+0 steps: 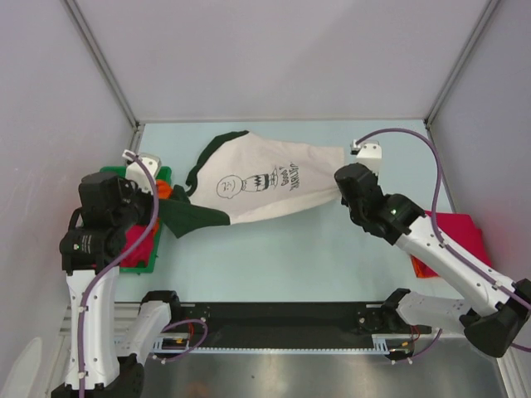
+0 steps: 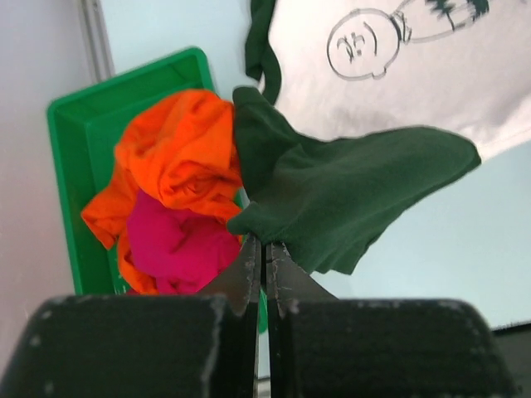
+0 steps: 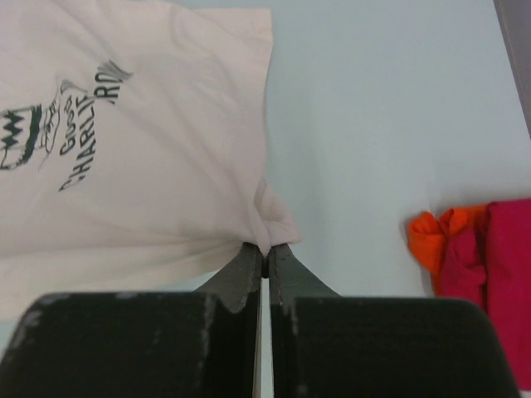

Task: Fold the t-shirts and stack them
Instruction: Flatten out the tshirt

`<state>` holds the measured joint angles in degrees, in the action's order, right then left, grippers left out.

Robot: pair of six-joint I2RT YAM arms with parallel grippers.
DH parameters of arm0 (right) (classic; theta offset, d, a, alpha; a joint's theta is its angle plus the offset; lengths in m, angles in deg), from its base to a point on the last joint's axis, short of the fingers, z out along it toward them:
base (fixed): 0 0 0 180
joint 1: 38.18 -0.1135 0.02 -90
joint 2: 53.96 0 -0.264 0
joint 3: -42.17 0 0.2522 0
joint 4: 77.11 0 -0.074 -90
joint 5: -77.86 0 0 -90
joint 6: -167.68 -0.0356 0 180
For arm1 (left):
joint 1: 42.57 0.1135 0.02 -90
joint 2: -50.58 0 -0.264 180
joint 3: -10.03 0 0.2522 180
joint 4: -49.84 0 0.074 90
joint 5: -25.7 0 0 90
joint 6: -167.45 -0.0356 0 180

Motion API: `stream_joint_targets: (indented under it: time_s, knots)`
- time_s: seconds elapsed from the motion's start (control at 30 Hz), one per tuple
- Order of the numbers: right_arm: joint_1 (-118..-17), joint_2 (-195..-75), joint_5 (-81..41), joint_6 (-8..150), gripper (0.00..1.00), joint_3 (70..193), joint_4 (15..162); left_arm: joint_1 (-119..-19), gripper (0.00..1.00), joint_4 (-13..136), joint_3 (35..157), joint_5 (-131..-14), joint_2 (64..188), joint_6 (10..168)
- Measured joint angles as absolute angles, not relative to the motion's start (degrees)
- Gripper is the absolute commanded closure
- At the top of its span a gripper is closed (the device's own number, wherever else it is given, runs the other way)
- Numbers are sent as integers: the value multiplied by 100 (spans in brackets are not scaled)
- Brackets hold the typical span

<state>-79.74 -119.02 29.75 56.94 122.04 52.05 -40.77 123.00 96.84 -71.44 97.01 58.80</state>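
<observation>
The cream t-shirt [image 1: 265, 182] with dark green sleeves and a black cartoon-face print hangs stretched between my two grippers above the table. My left gripper [image 2: 264, 245] is shut on its dark green sleeve [image 2: 332, 195] beside the bin. My right gripper [image 3: 266, 249] is shut on the cream hem corner [image 3: 270, 220] at the shirt's right end. An orange tee [image 2: 178, 157] and a magenta-pink tee [image 2: 178, 240] lie bunched in the green bin [image 2: 70, 166]. A crimson tee [image 1: 460, 232] with an orange one [image 3: 436, 236] under it lies at the right.
The green plastic bin [image 1: 141, 265] stands at the table's left edge under my left arm. Grey walls close in the table on the left, back and right. A black rail [image 1: 282, 319] runs along the near edge.
</observation>
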Motion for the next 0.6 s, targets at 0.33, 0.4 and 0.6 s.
stream_joint_targets:
  time_s: [0.33, 0.4, 0.6]
  knots:
    - [-8980, -11436, 3318, 4167, 100, 11966, 3516, -4077, 100, 13305, 9566, -7293, 9616, 5602]
    - [-9238, -11386, 3377, 3780, 100, 11963, 3153, -4077, 100, 13497, 9566, -7301, 9587, 5571]
    - [-9915, -11369, 3416, 2650, 100, 11961, 2069, -4079, 100, 13928, 9571, -7245, 9465, 5436]
